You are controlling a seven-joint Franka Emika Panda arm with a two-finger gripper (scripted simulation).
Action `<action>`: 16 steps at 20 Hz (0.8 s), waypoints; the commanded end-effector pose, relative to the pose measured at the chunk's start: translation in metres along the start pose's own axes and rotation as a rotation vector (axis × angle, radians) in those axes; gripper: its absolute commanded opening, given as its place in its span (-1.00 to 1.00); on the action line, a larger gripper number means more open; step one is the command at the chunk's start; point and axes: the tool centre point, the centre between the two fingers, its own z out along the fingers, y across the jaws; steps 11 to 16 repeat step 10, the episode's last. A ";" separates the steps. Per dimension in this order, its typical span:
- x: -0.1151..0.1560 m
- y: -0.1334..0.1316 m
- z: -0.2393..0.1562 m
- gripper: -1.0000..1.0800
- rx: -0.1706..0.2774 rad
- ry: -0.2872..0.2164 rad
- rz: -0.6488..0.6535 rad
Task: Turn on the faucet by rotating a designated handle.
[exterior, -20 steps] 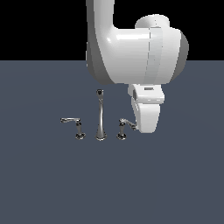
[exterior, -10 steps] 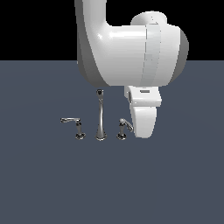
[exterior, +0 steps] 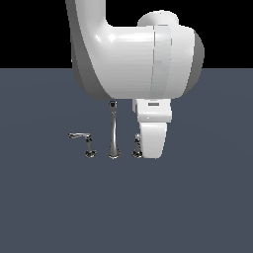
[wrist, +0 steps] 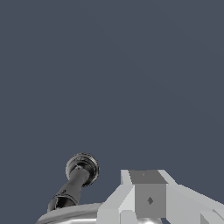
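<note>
Up close, the white arm's gripper (exterior: 149,148) hung low just in front of the handle (exterior: 137,146), covering its lever so only the post and dark base showed; whether the jaws were open or shut could not be told. To its left stood the faucet's spout (exterior: 113,132), upright, with the twin lever (exterior: 82,139) further toward the exterior view's left on the grey floor (exterior: 197,197).
</note>
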 end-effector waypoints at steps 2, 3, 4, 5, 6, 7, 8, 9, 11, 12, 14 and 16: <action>-0.028 -0.004 0.000 -1.00 0.000 -0.003 -0.029; -0.034 -0.005 0.000 -1.00 0.000 -0.004 -0.032; -0.040 -0.007 0.000 -1.00 0.000 -0.004 -0.036; -0.045 -0.008 0.000 -1.00 0.000 -0.005 -0.039; -0.051 -0.009 0.000 -1.00 -0.001 -0.005 -0.043; -0.057 -0.010 0.000 -1.00 -0.001 -0.005 -0.046; -0.063 -0.011 0.000 -1.00 -0.001 -0.006 -0.049; -0.069 -0.012 0.000 -1.00 -0.001 -0.006 -0.053; -0.069 -0.012 0.000 -1.00 -0.001 -0.006 -0.053; -0.069 -0.012 0.000 -1.00 -0.001 -0.006 -0.053; -0.069 -0.012 0.000 -1.00 -0.001 -0.006 -0.053; -0.069 -0.012 0.000 -1.00 -0.001 -0.006 -0.053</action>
